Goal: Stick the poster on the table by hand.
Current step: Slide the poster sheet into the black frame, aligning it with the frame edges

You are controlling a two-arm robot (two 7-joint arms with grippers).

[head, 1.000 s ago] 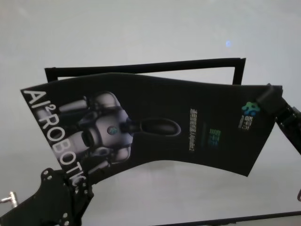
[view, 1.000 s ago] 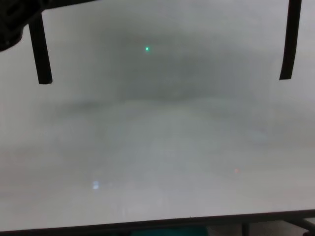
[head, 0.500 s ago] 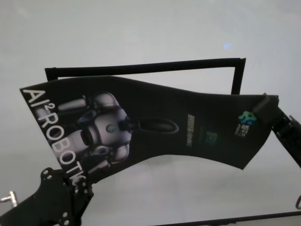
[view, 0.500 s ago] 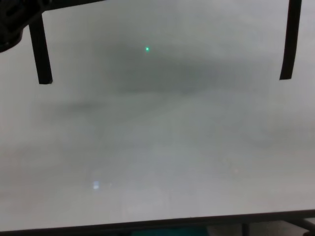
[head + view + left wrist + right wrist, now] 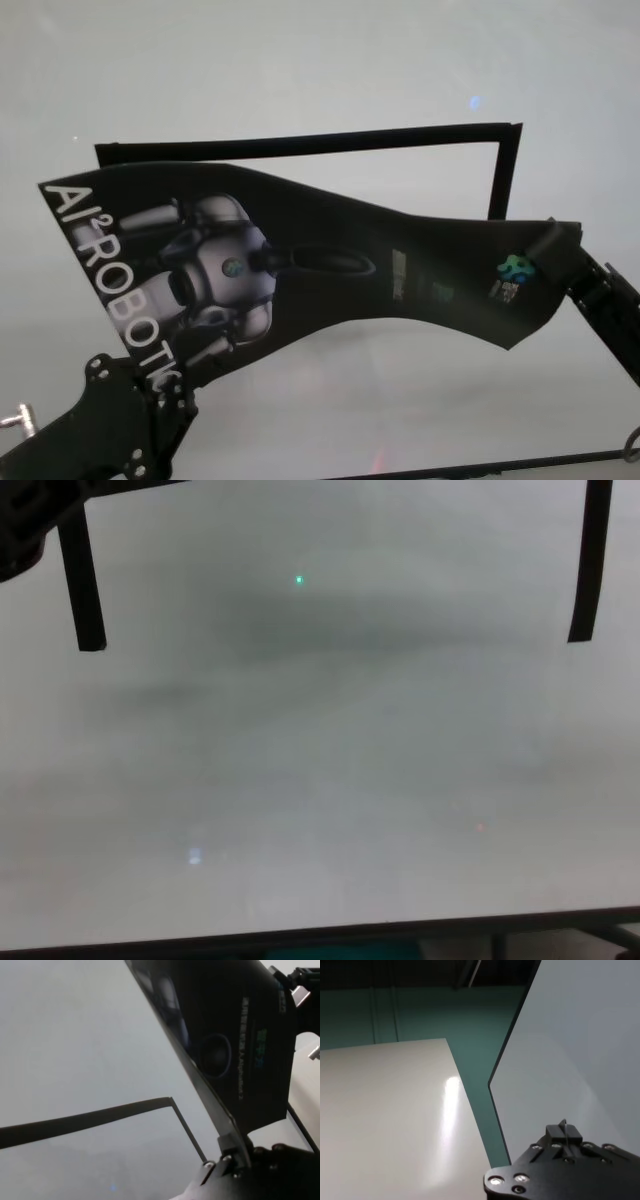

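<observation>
The poster (image 5: 330, 270) hung above the table (image 5: 300, 80), sagging between both arms. At the poster's left end, white capitals read "AI²ROBOTIC", the last letters hidden behind the left gripper (image 5: 165, 385), which was clamped on the poster's lower left corner. Just right of the lettering sat the white-grey robot picture. Farther right on the poster ran small lines of text, too small to read, then a blue-green logo near the right edge. The right gripper (image 5: 555, 243) pinched that right edge. Behind the poster, a thin black strip (image 5: 310, 143) lay along the table, meeting a second strip (image 5: 500, 170) at a corner beyond the poster's right part.
</observation>
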